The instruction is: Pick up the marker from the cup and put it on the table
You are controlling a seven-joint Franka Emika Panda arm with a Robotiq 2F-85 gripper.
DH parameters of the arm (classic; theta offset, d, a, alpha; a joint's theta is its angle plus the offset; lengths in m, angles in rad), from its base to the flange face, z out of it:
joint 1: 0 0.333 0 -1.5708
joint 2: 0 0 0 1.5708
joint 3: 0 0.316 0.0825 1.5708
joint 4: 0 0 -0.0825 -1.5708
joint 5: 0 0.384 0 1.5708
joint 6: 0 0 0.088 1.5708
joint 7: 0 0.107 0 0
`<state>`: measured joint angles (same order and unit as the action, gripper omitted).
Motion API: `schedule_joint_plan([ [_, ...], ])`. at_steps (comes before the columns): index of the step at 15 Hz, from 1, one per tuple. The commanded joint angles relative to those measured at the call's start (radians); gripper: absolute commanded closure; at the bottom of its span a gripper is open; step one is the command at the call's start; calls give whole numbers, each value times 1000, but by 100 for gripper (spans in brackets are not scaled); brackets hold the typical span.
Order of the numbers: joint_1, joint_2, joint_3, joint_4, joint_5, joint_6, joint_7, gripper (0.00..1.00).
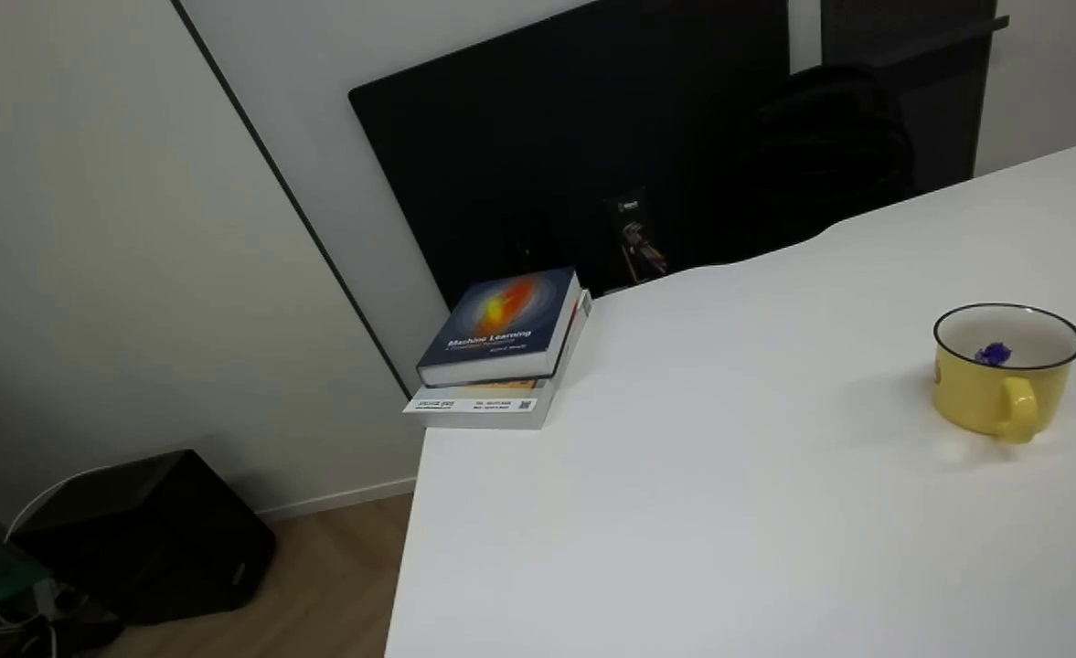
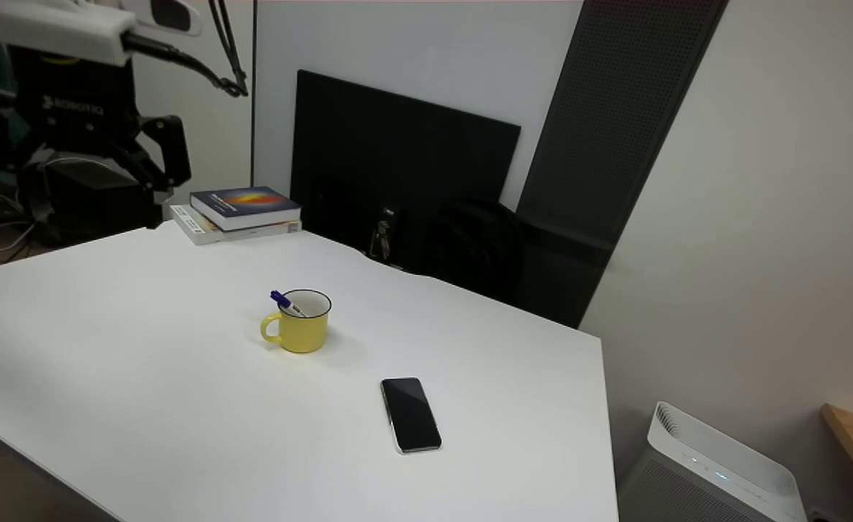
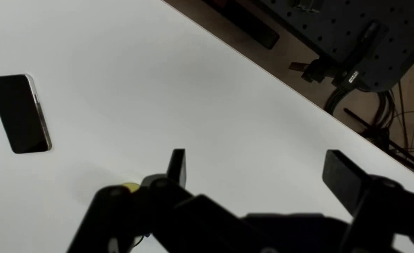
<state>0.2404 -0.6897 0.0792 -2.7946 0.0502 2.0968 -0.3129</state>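
A yellow cup (image 1: 967, 397) with a dark rim stands upright on the white table (image 1: 684, 512); it also shows in an exterior view (image 2: 304, 335). A marker with a blue-purple cap (image 2: 281, 299) leans inside the cup, cap end up above the rim on the handle side; its cap shows in an exterior view (image 1: 993, 355). My gripper (image 2: 93, 206) is raised over the table, away from the cup. In the wrist view the gripper (image 3: 256, 167) is wide open with nothing between its fingers. There its left finger hides most of the cup (image 3: 132, 186).
A black phone (image 2: 411, 415) lies on the table; it also shows in the wrist view (image 3: 19, 114). Two stacked books (image 2: 245, 206) lie at a table corner, also in an exterior view (image 1: 501, 334). A dark monitor (image 2: 397, 145) stands behind the table. The table edge (image 3: 280, 82) crosses the wrist view.
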Motion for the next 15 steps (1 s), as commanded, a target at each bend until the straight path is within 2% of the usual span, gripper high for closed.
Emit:
schedule_joint_plan([
  [1,28,175,27,1,-46,150,-26,0],
  [5,26,385,65,15,-94,341,-7,0],
  [8,1,541,102,55,-182,464,32,0],
  [12,-42,693,126,130,-386,592,145,0],
  [15,-47,772,98,204,-528,679,260,0],
])
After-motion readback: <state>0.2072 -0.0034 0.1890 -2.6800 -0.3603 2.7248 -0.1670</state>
